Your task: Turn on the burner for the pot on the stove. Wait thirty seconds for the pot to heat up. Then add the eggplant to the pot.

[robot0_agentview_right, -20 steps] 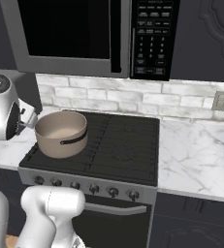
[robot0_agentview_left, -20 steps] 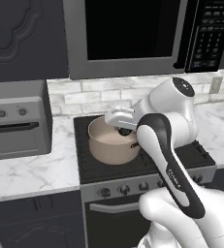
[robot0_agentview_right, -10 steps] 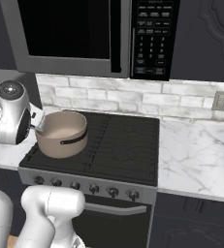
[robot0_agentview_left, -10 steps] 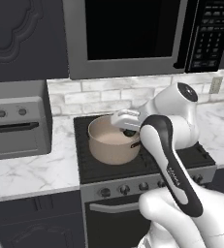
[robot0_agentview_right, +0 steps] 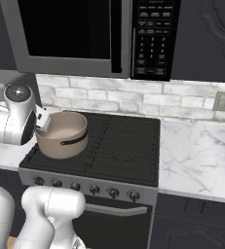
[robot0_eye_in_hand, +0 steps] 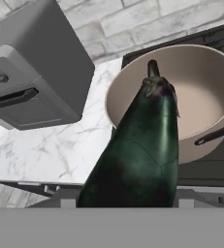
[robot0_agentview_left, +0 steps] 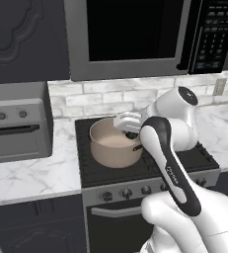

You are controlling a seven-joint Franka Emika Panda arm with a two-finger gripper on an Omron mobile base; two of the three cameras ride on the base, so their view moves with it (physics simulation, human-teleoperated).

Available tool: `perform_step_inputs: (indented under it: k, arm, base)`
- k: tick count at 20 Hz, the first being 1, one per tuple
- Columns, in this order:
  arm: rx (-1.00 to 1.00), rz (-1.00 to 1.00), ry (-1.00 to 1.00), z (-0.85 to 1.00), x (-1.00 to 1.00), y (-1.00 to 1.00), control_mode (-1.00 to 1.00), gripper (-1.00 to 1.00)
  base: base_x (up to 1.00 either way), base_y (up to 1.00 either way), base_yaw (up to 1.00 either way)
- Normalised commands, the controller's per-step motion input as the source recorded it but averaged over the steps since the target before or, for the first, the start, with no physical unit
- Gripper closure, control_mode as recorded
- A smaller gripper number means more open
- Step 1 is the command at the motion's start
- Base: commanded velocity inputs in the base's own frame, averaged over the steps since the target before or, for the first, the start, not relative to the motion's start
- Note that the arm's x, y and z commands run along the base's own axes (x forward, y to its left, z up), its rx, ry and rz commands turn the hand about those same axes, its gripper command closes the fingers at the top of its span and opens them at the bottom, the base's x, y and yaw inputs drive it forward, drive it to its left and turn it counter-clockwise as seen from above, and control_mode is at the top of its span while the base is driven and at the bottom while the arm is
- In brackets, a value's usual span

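A: Where was the pot?
B: It sat on the near left part of the stove, on the black grates, with its short dark handle facing the near side. Its pale inside looked bare.

A: And the eggplant?
B: In the hand view it filled the middle, glossy and very dark, its stem end pointing toward the pot's rim. It seemed to hang in front of the pot's near rim rather than lie inside.

A: What of the tool?
B: It hovered over the pot's right rim in the left base view. The eggplant ran up from right between its tips, so it looked clamped on the eggplant, though the tips themselves were hidden behind it.

A: What stood around the stove?
B: A grey toaster oven stood on the marble table to the left. A microwave hung above the cooktop, against a pale brick backsplash. The row of dark knobs ran along the steel front, above the bar handle. More marble table lay to the right of the stove, with a wall outlet above it.
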Motion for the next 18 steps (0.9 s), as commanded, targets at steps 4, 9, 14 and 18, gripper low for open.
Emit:
perform_step_inputs:
  k: [4, 9, 14, 18]
  arm:
    - [0.00, -0.01, 0.00, -0.10, 0.18, -0.01, -1.00, 1.00]
    - [0.00, -0.01, 0.00, -0.05, 0.18, -0.02, -1.00, 1.00]
    - [0.00, -0.01, 0.00, -0.02, 0.19, -0.03, -1.00, 1.00]
    - [0.00, 0.00, 0.00, -0.03, 0.13, -0.05, -1.00, 1.00]
  base:
    - [0.00, 0.00, 0.00]
    - [0.00, 0.00, 0.00]
    - [0.00, 0.00, 0.00]
    - [0.00, 0.00, 0.00]
